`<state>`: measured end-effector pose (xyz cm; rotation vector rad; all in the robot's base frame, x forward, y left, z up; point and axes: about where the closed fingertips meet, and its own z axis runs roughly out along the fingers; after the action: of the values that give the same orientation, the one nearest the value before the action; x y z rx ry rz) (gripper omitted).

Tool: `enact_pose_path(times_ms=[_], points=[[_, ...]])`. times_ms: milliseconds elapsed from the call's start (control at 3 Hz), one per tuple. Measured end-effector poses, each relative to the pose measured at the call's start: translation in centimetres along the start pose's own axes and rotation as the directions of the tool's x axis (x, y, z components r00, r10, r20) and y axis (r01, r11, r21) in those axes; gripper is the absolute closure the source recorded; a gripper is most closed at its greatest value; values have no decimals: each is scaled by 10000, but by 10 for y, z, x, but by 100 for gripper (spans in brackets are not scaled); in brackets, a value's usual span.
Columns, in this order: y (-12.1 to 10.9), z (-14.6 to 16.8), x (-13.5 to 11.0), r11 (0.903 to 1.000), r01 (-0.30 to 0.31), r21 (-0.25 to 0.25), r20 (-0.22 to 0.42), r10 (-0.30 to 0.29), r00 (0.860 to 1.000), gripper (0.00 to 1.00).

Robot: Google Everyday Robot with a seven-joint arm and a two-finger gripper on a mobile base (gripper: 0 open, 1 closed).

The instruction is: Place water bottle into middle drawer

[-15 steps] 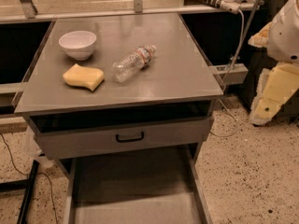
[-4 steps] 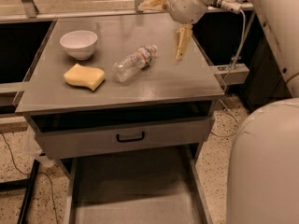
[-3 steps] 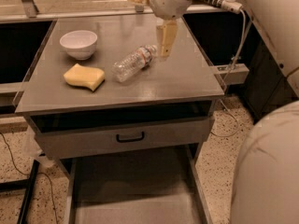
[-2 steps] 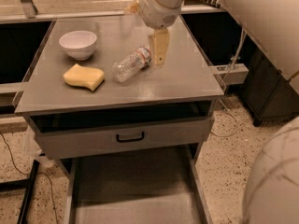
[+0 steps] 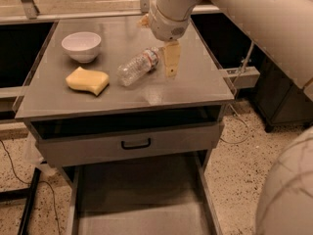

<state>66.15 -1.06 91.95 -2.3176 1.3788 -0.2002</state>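
Note:
The water bottle (image 5: 138, 67) lies on its side on the grey table top (image 5: 195, 84), cap end pointing to the back right. My gripper (image 5: 157, 47) hangs from the arm above the cap end, open. One finger (image 5: 171, 59) stands just right of the cap; the other finger (image 5: 143, 20) shows behind the wrist at the far side. The bottle rests on the table, not held. The middle drawer (image 5: 142, 214) is pulled out low at the front, with a flat grey floor and thin side walls.
A yellow sponge (image 5: 88, 80) lies left of the bottle and a white bowl (image 5: 81, 45) stands behind it. A grey drawer front with a black handle (image 5: 135, 144) sits under the table top. A cable (image 5: 239, 126) and dark cabinets are to the right.
My arm has swung in from the right and moved left and down, bringing the gripper over the bottle's cap end. The bottle, sponge and bowl have not moved.

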Motion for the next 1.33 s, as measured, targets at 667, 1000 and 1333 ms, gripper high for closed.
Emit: enact_pose_path(times_ms=[667, 1000, 1333], points=[[-14, 1, -7, 9968, 716, 350, 594, -736, 9955, 0], [-11, 7, -18, 9934, 1129, 211, 1004, -1145, 9883, 0], [-4, 24, -30, 9909, 1343, -26, 1528, -1324, 9794, 0]])
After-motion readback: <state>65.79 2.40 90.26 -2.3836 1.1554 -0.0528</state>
